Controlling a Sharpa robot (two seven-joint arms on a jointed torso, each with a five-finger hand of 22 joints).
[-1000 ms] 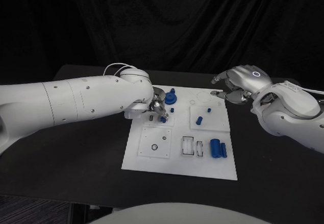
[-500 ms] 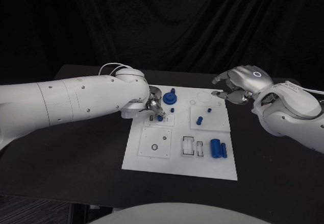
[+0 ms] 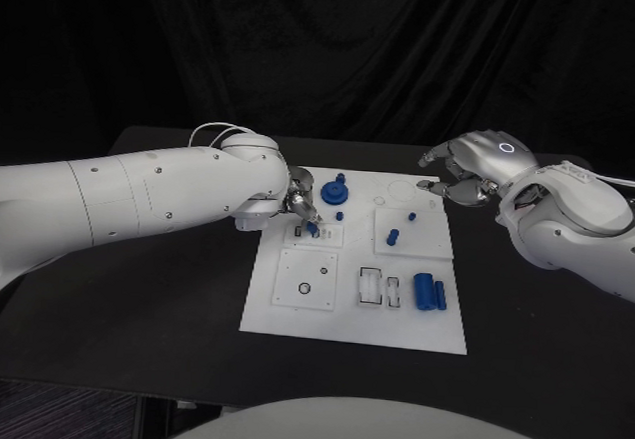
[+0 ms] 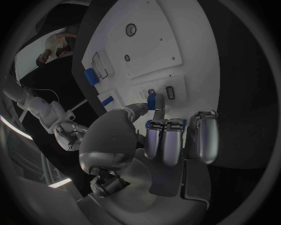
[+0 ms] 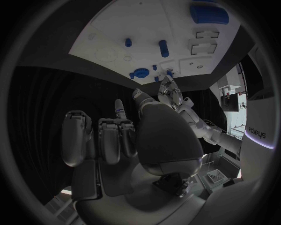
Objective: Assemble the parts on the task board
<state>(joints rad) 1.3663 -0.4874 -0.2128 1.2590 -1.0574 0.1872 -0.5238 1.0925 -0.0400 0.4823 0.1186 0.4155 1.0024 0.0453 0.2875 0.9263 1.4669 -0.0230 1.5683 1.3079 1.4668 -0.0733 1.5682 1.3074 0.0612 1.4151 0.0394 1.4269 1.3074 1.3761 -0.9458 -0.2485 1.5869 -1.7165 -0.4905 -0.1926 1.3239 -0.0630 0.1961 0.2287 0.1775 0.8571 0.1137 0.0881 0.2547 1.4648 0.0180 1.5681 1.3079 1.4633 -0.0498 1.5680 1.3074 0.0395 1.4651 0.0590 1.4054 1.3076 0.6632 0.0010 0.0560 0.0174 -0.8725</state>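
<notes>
Task board (image 3: 354,322): white plate mid-table, sitting flat between both arms, partly filled by the look of it.
Left hand (image 3: 298,204): down over the board's far-left area, pinching a small blue peg (image 4: 151,101) between thumb and a fingertip, other fingers curled alongside. Peg tip right at a pair of little slots (image 4: 161,93) in the wrist view; can't tell if touching yet.
Right hand (image 3: 464,178): hovering by the board's far-right corner, fingers loosely curled, holding nothing as far as visible.
Done so far, probably: blue gear-like piece (image 3: 334,191) standing at the far edge, a short peg (image 3: 391,236) upright mid-board, a tiny one (image 3: 409,217) just beyond it.
Still loose: two blue cylinders (image 3: 427,290) lying side by side at the right, next to open rectangular pockets (image 3: 378,286).
Also unfilled: round hole (image 3: 303,289) in the near-left plate.
Progress guess: roughly midway, peg insertion in hand, cylinders and pockets left.
Table (image 3: 139,309): black, bare around the board.
</notes>
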